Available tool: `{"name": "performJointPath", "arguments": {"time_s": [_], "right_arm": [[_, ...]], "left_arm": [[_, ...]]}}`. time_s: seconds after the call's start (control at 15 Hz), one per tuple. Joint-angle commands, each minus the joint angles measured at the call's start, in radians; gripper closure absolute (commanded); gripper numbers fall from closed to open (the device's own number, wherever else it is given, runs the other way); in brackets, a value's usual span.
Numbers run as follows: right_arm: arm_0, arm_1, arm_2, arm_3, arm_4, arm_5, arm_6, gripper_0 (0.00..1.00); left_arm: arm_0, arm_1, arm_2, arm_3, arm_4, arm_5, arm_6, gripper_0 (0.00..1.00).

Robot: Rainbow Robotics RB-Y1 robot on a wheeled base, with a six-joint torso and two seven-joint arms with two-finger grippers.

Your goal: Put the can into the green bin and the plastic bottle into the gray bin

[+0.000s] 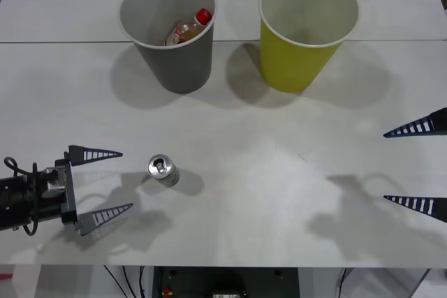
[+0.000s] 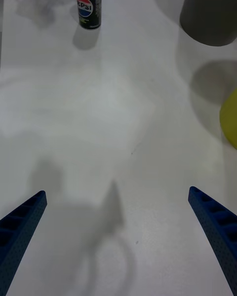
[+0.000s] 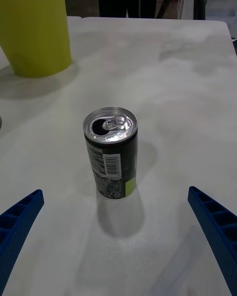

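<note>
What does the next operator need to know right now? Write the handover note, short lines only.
Left gripper: open, empty, low over the table's near left, pointed at the can.
Right gripper: open, empty, at the table's right edge, away from everything.
Can: upright on the white table, tab up, apart from the left fingers.
Plastic bottle: lying tilted inside the gray bin, red cap up.
Green bin: upright beside the gray bin, nothing seen inside it.
Done: bottle binned.
Left: grasp the can and drop it in the green bin.
</note>
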Motion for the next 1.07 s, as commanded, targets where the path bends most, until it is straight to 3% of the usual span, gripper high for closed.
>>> {"name": "performJointPath", "arguments": {"time_s": [0.07,0.47,1.07], "right_arm": [[0.0,0.0,0.0,0.0,0.0,0.0,0.0,0.0],[0.0,0.0,0.0,0.0,0.0,0.0,0.0,0.0],[0.0,0.0,0.0,0.0,0.0,0.0,0.0,0.0]], "left_arm": [[-0.007,-0.039,0.0,0.024,0.0,0.0,-0.005,0.0],[-0.034,-0.134,0.0,0.104,0.0,0.0,-0.017,0.0],[-0.041,-0.252,0.001,0.11,-0.031,0.066,-0.035,0.0]]}}
